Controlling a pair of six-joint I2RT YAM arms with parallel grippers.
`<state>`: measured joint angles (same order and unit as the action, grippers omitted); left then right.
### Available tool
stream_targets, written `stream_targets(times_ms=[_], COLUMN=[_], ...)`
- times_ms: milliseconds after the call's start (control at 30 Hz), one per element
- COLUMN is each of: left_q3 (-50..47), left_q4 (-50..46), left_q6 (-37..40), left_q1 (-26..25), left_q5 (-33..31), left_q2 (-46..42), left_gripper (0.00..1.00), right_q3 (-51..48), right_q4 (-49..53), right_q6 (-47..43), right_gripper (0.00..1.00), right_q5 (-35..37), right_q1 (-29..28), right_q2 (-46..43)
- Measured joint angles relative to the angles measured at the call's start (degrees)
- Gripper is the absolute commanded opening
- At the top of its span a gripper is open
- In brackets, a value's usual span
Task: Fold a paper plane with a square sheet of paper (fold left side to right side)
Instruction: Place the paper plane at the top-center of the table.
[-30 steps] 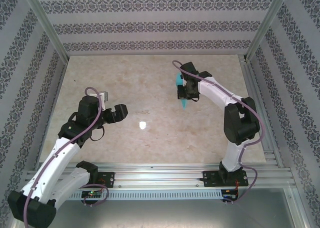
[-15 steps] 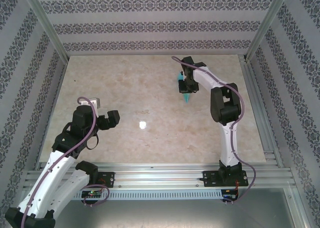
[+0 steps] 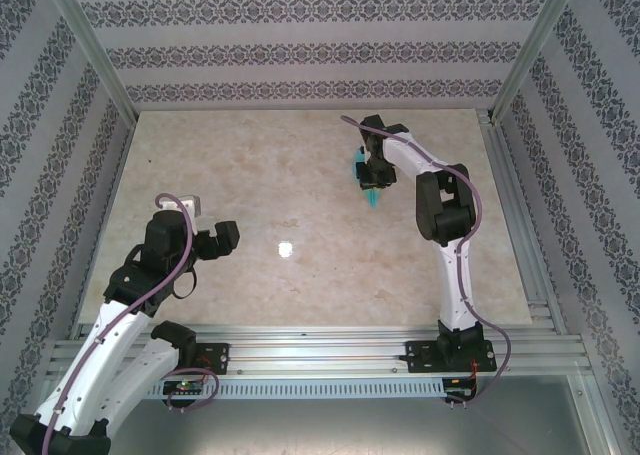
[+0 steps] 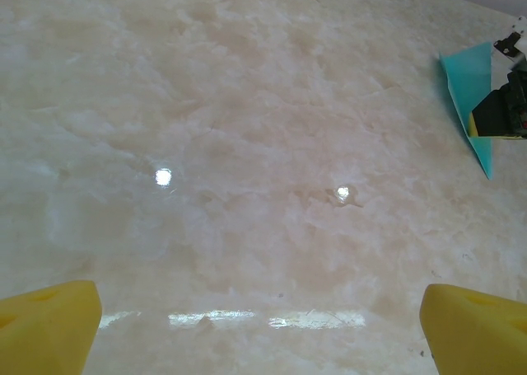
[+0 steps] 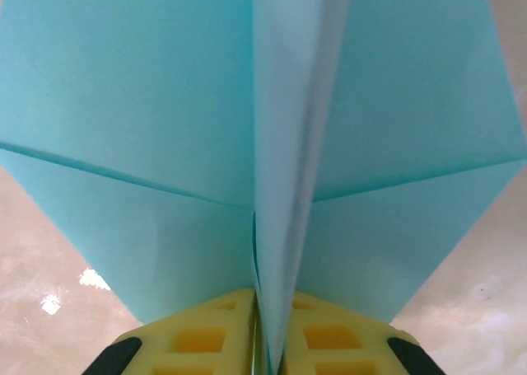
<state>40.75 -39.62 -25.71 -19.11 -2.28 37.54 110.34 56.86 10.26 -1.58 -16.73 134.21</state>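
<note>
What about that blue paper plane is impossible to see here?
Top view: the plane is tiny and mostly covered by the right hand; its folds are unreadable.
Right wrist view: its far end runs off the top edge.
Left wrist view: the picture edge and that hand hide its right part.

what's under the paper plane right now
The marble tabletop shows past both wings of the paper plane. The right gripper pinches its centre fold. The tabletop directly beneath is covered by the paper.
</note>
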Motion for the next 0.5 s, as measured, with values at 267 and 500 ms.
stream_targets(times_ms=[267,500], left_q3=[-0.2,-0.6], left_q4=[0.0,0.0], left_q6=[0.0,0.0], left_q1=[0.0,0.0], left_q5=[0.0,-0.2], left_q2=[0.0,0.1], left_gripper=[1.00,1.00], right_q3=[0.3,0.3], right_q4=[0.7,2.2], right_q6=[-0.5,-0.8], right_gripper=[0.35,0.48], right_q5=[0.0,0.5], right_q1=[0.0,0.0], right_q2=[0.1,-2.2])
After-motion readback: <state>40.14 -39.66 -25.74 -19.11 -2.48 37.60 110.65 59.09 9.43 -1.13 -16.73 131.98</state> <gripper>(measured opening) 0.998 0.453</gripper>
